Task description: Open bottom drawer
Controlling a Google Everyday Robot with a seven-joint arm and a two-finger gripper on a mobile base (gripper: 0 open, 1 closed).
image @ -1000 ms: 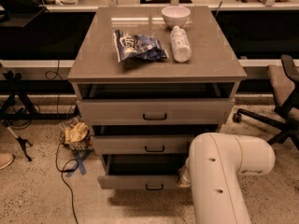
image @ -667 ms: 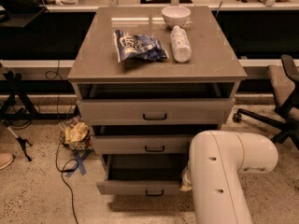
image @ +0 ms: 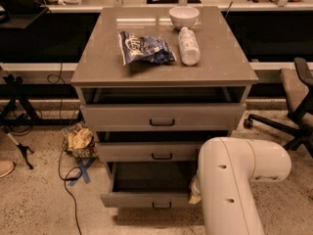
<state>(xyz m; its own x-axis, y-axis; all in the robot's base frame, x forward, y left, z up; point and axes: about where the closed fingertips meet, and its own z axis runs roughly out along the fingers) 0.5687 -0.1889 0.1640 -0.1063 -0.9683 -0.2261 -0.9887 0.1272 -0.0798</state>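
The bottom drawer (image: pixel 146 199) is the lowest of three grey-taupe drawers, with a small dark bar handle (image: pixel 162 205) at its centre. It stands pulled well out, and its dark inside shows. My gripper (image: pixel 194 192) is at the drawer's right end. It is almost wholly hidden behind my white arm (image: pixel 230 185), which fills the lower right foreground. The middle drawer (image: pixel 146 152) and the top drawer (image: pixel 161 116) each stand slightly out.
On the cabinet top (image: pixel 98 67) lie a blue snack bag (image: pixel 144 48), a white bottle (image: pixel 189 45) on its side and a white bowl (image: pixel 184 16). A crumpled yellow bag (image: pixel 80 142) and cables lie on the floor to the left. An office chair (image: pixel 293 106) stands at right.
The bottom drawer has slid further out towards the camera, showing more of its inside. My arm has stayed at the drawer's right end.
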